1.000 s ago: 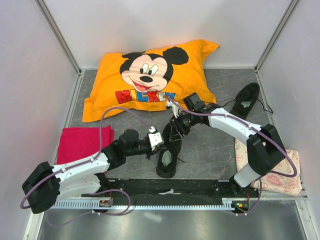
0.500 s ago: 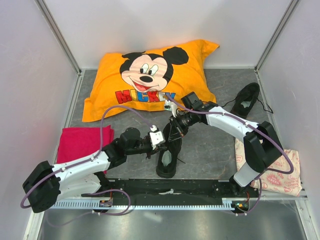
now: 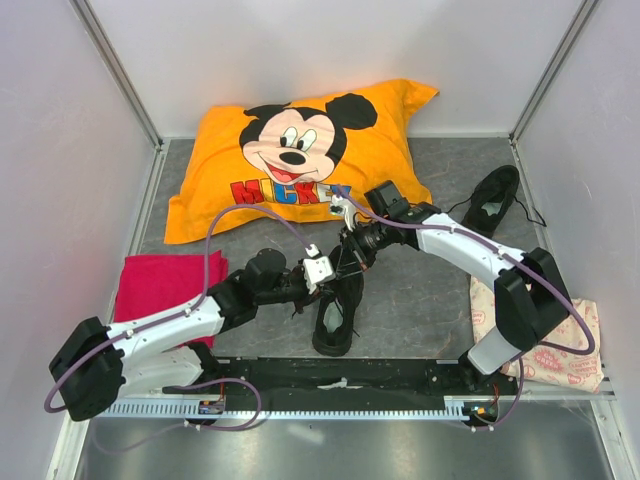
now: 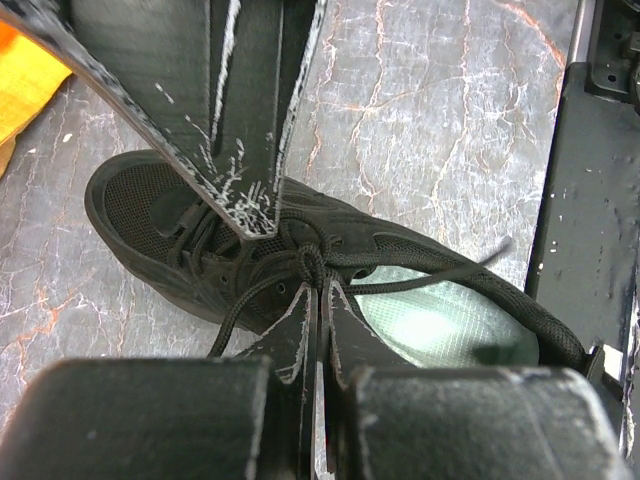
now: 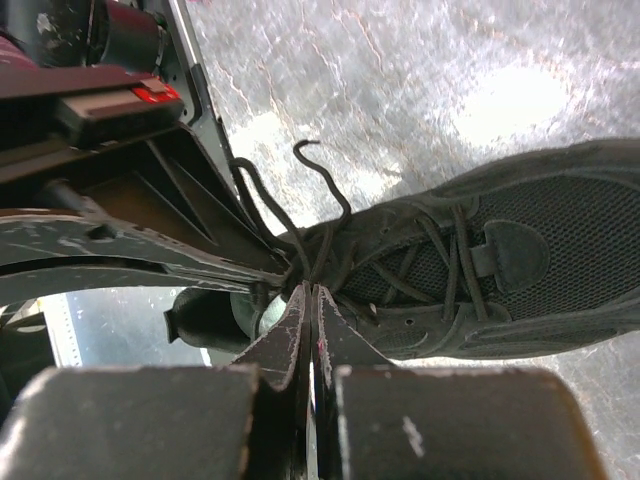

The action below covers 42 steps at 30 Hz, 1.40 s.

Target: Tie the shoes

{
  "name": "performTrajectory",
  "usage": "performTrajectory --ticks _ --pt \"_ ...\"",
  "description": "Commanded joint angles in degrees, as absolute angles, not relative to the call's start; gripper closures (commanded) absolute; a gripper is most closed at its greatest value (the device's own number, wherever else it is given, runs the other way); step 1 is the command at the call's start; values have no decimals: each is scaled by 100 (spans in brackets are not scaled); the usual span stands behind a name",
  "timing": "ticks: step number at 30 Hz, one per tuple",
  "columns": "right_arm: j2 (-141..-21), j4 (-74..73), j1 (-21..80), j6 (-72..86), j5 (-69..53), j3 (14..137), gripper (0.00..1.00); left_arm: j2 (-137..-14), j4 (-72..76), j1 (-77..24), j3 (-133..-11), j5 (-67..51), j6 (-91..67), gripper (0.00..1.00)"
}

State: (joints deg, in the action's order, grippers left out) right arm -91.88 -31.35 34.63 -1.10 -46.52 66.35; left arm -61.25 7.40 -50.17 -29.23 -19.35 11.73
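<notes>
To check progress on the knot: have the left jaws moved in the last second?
Barely. The left jaws stayed almost in place, shut on the laces.

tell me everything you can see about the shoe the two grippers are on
The near shoe is a black low sneaker with a mesh toe, thin black laces and a pale insole. It stands upright on the grey table, toe away from the arm bases. The left gripper and right gripper are both shut on its laces where they cross; loose ends trail off.
</notes>
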Motion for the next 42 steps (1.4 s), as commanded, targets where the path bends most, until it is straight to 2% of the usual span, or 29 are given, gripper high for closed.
performTrajectory --ticks 1,29,42 --pt "-8886 -2883 3454 -18 -4702 6653 100 -6152 642 -4957 -3129 -1863 1187 98" --pt "-8648 -2716 3454 -70 -4896 6407 100 -6926 -106 -4825 -4078 -1670 475 99" --pt "-8675 -2646 3454 -79 -4852 6381 100 -7013 -185 -4790 -4280 -1960 369 98"
